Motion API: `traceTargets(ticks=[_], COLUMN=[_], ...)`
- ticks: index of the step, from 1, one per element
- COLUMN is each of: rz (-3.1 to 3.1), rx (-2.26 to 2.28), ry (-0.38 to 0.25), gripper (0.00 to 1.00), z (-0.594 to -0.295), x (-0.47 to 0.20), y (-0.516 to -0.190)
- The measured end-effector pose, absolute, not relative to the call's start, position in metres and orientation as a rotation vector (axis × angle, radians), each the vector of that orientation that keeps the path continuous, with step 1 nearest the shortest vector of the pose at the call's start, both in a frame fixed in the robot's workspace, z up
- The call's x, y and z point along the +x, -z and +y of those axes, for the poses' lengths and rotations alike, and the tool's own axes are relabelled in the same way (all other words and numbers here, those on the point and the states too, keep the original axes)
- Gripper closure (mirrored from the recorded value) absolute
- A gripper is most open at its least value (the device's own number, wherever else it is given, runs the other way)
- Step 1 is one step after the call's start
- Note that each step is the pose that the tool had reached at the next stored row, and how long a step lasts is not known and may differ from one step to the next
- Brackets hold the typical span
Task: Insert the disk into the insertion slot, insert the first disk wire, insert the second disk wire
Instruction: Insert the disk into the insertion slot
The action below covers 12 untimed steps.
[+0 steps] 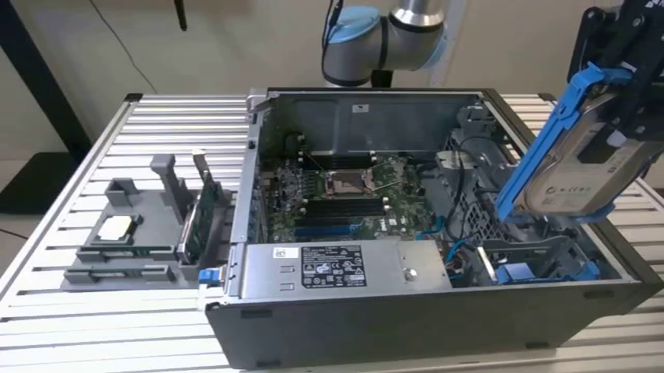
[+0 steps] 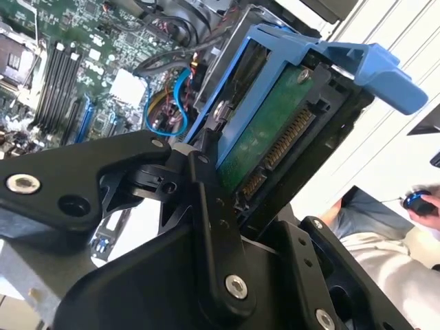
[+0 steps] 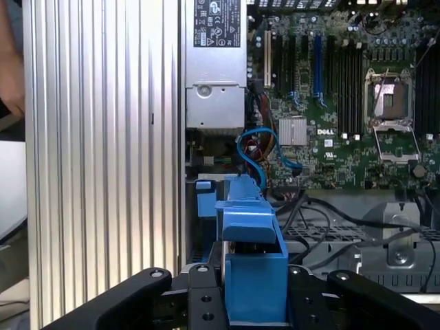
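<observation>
Soft, even light fills the exterior view; the disk (image 1: 571,175) catches a pale sheen, while the computer case (image 1: 343,124) holds mild shadow inside. In the first wrist view the table (image 3: 103,137) glares pale; the second wrist view's background washes out white.

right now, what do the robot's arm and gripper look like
The arm is a silver-grey metal tube with rounded joints capped in light blue. The gripper is matte black, built of flat, angular link plates joined at pivots and dotted with round silver screw heads.
</observation>
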<state>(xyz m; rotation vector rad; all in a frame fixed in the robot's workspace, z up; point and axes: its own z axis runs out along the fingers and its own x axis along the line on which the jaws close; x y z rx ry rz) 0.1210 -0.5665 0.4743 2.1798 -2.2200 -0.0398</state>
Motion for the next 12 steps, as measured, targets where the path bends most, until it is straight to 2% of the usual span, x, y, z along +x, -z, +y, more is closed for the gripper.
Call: traceTargets(ticks=[12], rz=[-2.22], rx=[2.18], ry=[0.04], gripper=[0.67], z=[-0.5667], x=[0.1213], y=[-0.4665])
